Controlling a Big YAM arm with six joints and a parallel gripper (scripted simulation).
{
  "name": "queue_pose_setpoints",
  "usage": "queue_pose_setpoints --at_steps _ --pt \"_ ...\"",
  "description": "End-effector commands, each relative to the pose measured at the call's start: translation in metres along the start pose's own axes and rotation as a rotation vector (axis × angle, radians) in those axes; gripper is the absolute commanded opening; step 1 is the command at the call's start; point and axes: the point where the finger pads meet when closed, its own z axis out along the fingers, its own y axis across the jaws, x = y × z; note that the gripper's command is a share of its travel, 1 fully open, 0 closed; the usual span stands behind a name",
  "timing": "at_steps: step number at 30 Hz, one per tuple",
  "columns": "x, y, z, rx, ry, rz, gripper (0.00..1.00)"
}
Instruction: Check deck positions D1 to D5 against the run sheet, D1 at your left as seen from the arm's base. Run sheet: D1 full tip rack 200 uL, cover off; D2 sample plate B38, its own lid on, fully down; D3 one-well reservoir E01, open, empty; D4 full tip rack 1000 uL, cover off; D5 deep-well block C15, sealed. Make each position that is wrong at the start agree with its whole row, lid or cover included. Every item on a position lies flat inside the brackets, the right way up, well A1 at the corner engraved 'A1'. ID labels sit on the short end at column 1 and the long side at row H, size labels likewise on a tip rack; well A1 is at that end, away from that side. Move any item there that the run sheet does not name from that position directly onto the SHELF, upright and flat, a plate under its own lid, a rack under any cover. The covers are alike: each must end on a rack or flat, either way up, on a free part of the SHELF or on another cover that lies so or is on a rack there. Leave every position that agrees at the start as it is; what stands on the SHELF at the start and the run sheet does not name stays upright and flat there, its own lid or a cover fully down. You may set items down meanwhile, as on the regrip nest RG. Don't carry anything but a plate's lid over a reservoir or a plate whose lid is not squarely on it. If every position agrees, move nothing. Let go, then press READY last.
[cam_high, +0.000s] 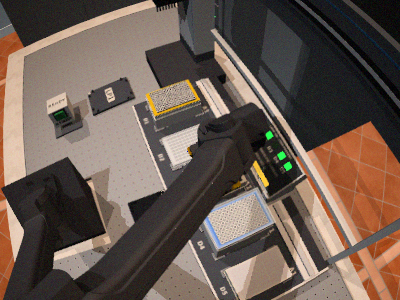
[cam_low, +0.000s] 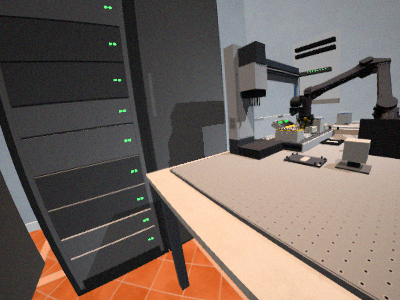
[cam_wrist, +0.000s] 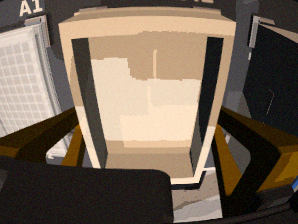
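In the wrist view my gripper (cam_wrist: 148, 110) is shut on an open beige one-well reservoir (cam_wrist: 149, 76), one dark finger on each long side. In the top view my arm and gripper (cam_high: 257, 162) cover this middle position, D3. The yellow-rimmed tip rack (cam_high: 172, 97) is on D1, the white plate (cam_high: 180, 144) on D2, the blue-rimmed tip rack (cam_high: 239, 218) on D4 and a beige sealed block (cam_high: 260, 272) on D5. The reservoir's labels are hidden.
The READY button box (cam_high: 62, 115) and the regrip nest (cam_high: 111, 95) stand left of the deck. The shelf rail (cam_high: 295, 200) runs along the deck's right side. A pipetting tower (cam_high: 197, 25) stands at the back. The white plate (cam_wrist: 23, 76) lies close to my left finger.
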Motion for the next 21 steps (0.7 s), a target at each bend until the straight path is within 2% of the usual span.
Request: queue_pose_setpoints --at_steps 1,7,8,10,21 --pt "-0.015 -0.008 -0.024 -0.007 -0.039 0.039 0.00" --pt "-0.016 -0.005 -0.031 -0.007 -0.039 0.032 0.00" --pt "-0.007 -0.008 -0.024 -0.004 -0.017 0.033 0.00" --pt "-0.016 -0.007 -0.038 -0.008 -0.044 0.037 0.00" --pt "-0.013 -0.005 -0.052 -0.008 -0.034 0.031 0.00"
